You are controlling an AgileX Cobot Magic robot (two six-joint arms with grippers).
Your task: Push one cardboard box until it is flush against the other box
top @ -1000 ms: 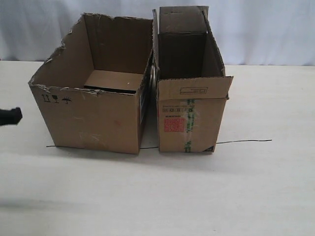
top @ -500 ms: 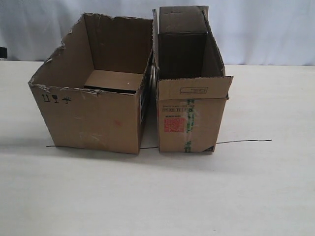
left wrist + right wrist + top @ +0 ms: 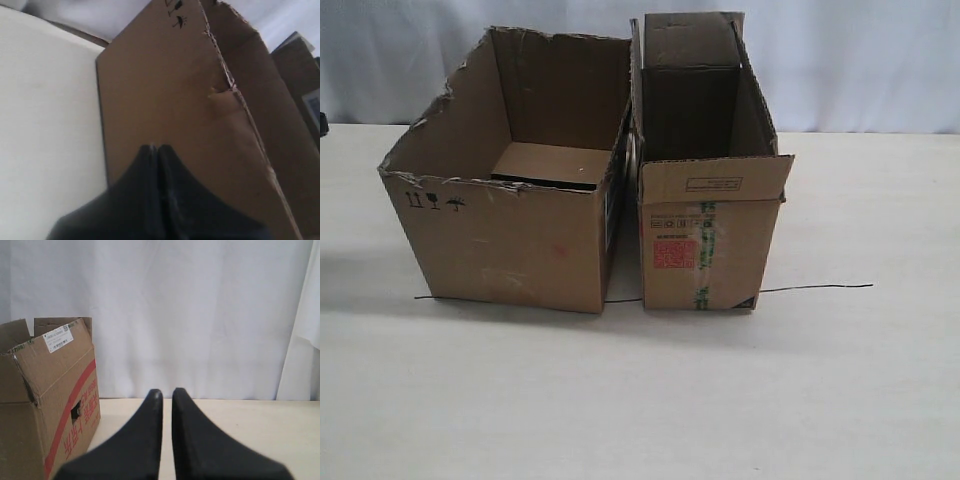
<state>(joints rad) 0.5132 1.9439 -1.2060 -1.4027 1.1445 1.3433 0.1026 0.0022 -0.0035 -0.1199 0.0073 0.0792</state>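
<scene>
The cardboard box (image 3: 510, 200), wide with a torn rim, stands on the left. The other box (image 3: 705, 200), narrower with red print and taped flaps, stands just to its right. They meet near the upper rims, and a thin gap shows between them lower down at the front. My left gripper (image 3: 156, 147) is shut and empty, its tips close before the wide cardboard box's (image 3: 170, 90) outer side wall. In the exterior view only a dark sliver of it (image 3: 322, 124) shows at the left edge. My right gripper (image 3: 167, 391) has its fingers a narrow slit apart, empty, away from the other box (image 3: 50, 390).
The boxes rest on a pale table (image 3: 640, 400). A thin black line (image 3: 815, 287) runs across the table under the boxes' front edges. A white curtain (image 3: 200, 315) hangs behind the table.
The left gripper, seen low at the exterior view's left edge a second ago, has drawn back, almost out of that view. Neither box has moved.
</scene>
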